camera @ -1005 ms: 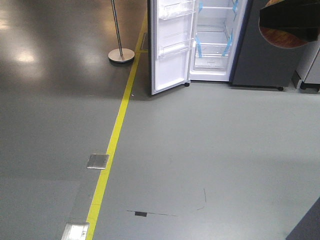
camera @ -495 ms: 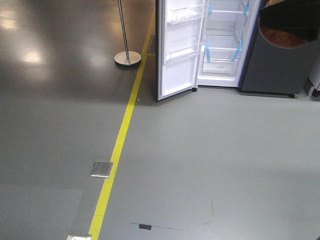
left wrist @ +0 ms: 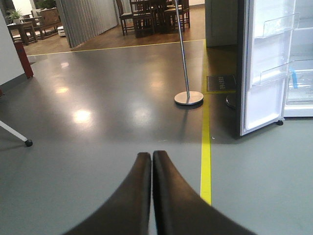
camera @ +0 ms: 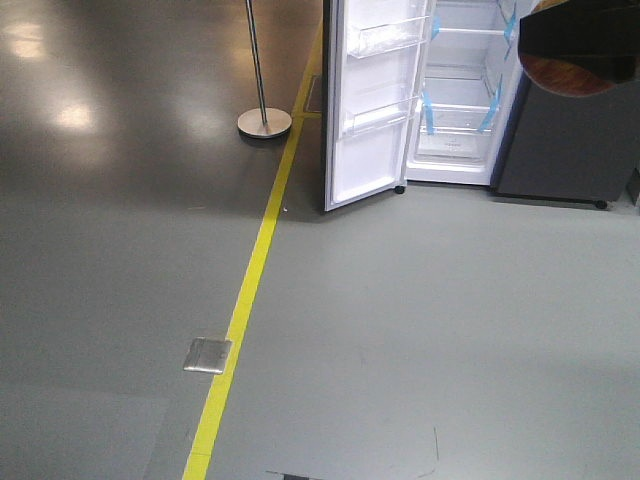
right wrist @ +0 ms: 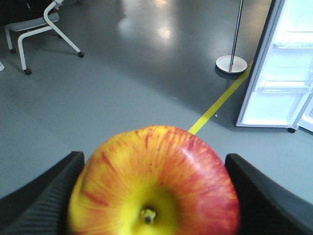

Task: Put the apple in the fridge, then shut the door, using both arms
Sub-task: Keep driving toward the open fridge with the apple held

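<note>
Gripping the round, shiny red-and-yellow streaked apple [right wrist: 155, 182] between its black fingers, the right gripper [right wrist: 156, 196] holds it over the grey floor [right wrist: 122, 98]. Left gripper [left wrist: 150, 160] clenched, fingers touching. Tall dark grey fridge [camera: 455, 60] ahead, well apart from the apple; its white-lined door [camera: 368, 160] stands open.

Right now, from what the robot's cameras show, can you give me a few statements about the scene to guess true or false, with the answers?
1. The door of the fridge stands open. True.
2. The apple already sits on a fridge shelf. False: the right claw holds it, well short of the fridge.
3. The left claw is shut with nothing in it. True.
4. The pole stand is to the right of the fridge. False: it stands to the left of the open door.
</note>
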`<state>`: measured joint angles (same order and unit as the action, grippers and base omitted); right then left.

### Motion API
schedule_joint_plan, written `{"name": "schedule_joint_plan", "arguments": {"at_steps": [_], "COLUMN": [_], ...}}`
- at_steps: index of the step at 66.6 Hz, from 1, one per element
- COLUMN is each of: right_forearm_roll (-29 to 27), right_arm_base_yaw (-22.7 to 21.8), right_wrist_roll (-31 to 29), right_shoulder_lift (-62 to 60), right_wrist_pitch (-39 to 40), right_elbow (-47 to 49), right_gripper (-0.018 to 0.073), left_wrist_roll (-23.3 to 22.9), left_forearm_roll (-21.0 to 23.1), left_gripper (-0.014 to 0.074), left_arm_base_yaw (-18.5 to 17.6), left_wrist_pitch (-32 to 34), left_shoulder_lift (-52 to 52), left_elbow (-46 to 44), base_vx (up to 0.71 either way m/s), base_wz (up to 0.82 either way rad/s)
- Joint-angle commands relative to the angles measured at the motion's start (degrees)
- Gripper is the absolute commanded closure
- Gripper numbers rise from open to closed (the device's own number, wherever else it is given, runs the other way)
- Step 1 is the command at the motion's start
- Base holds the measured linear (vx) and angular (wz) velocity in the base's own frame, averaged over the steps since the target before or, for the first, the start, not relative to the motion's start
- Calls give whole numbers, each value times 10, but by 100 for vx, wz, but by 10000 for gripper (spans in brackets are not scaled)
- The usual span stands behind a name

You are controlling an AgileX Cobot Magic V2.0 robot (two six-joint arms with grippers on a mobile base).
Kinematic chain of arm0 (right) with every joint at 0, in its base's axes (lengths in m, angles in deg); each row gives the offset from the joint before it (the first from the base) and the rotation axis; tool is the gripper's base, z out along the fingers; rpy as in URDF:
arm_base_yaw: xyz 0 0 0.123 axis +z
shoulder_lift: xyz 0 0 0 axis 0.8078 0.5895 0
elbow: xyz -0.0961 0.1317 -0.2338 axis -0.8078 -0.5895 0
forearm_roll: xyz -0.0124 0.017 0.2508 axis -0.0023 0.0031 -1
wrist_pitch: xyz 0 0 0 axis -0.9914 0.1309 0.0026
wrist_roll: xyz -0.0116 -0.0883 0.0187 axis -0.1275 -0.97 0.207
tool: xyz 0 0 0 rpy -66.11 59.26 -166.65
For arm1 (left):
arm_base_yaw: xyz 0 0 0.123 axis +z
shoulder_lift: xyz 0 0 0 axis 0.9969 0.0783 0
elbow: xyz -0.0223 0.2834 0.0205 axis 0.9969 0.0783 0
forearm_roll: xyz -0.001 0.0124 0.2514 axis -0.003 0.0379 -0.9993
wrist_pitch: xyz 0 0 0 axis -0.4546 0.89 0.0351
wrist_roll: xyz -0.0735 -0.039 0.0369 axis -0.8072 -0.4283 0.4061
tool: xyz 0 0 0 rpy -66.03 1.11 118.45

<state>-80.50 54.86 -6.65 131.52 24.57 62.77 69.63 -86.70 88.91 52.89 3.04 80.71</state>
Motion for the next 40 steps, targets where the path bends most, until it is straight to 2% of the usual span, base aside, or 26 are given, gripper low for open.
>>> {"name": "schedule_joint_plan", "arguments": {"at_steps": [1,40], "right_forearm_roll": [-22,-22], "right_arm_base_yaw": [-3,-3], "right_wrist_roll": [-6,-6], "right_shoulder_lift": [-13,-13], "right_wrist_pitch": [38,38], "right_elbow": [19,19], "right_gripper": [373,373], "left_wrist_roll": [-4,-4], "left_forearm_roll": [2,2], "left_gripper": [604,604], "left_arm_base_yaw": [-2,-2], "left_wrist_pitch": [37,37], "left_shoulder_lift": [-9,-9], "left_elbow": [8,8], "base_vx": [15,15], "base_wz": [0,-2]}}
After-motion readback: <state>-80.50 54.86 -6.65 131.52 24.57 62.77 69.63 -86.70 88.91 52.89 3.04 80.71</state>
